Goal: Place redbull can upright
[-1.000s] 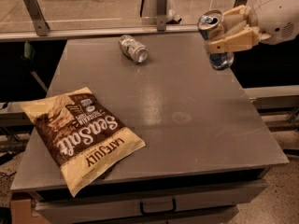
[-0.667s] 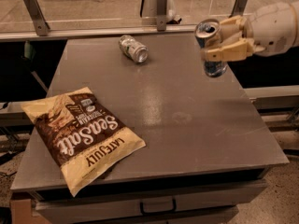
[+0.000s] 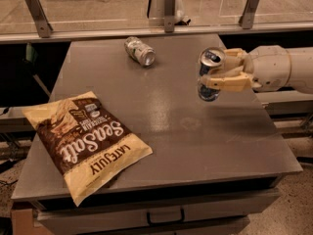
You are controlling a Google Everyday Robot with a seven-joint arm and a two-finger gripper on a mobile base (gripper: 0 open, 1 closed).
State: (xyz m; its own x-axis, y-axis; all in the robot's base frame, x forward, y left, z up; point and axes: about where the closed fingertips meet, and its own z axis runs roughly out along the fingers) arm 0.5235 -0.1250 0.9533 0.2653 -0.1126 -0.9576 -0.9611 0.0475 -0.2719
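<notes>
At the near left, a Sea Salt chip bag lies flat on the grey desk, one corner hanging past the near edge. Farther back and left of centre, a short silver-green can lies on its side, its round end facing near and to the right.

Right of centre is the redbull can, over the right half of the desk and well apart from both other things. Its long axis runs close to vertical, with the shiny silver top and pull tab uppermost and leaning a little to the right. The base points down at the desk. It seems to hang clear of the surface, though the angle does not settle this.

The beige claw reaches in from the right on a white arm. It is pinching the can across its middle. One finger presses one side of the body and the other the opposite side, spread only as wide as the can itself. Both ends of the can stick out past the fingers.

Compared with the frame a moment earlier, the can and claw have moved left and lower in view, further in from the desk's far right corner. The can's tilt has changed from leaning left to leaning a little right. The bag and the silver-green can have not shifted.
</notes>
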